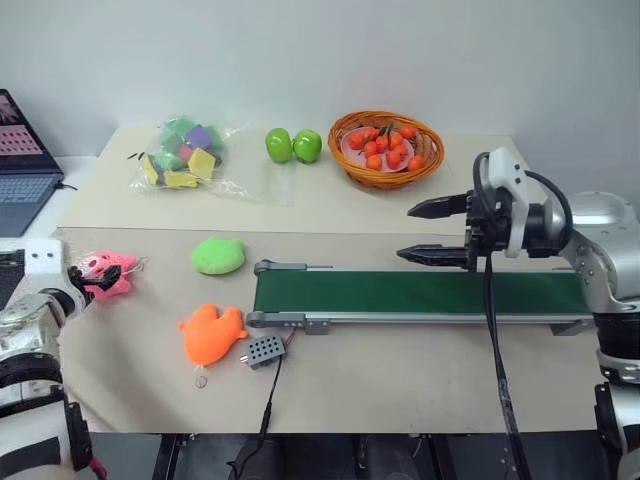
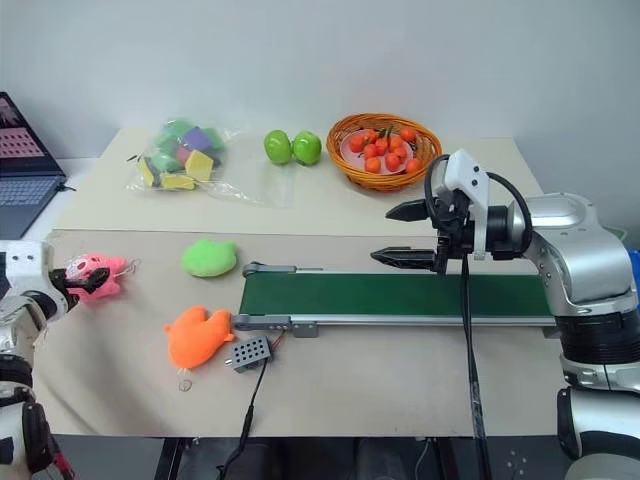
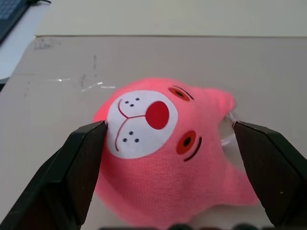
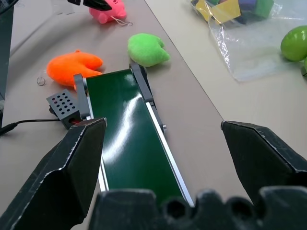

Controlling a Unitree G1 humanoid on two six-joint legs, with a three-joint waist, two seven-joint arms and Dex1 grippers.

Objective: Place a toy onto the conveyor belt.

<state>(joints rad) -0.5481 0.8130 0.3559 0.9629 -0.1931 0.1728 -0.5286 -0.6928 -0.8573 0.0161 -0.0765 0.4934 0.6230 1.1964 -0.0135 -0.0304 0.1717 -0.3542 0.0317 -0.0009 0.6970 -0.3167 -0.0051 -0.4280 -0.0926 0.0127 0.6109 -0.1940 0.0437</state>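
Conveyor belt (image 1: 420, 296) lay across table (image 1: 400, 380), bare, awaiting load | right gripper (image 1: 428, 232) hovered above belt's middle, jaws wide, empty, judged on standby | left gripper (image 3: 168, 158) wide, straddling toy (image 3: 168, 153) at table's left edge, positioned to close.

A robotics test lab is suggested: a small conveyor belt (image 1: 420, 295) with control box (image 1: 262, 350) is set on a paper-covered counter (image 1: 400, 370), beside a laptop (image 1: 22, 160).
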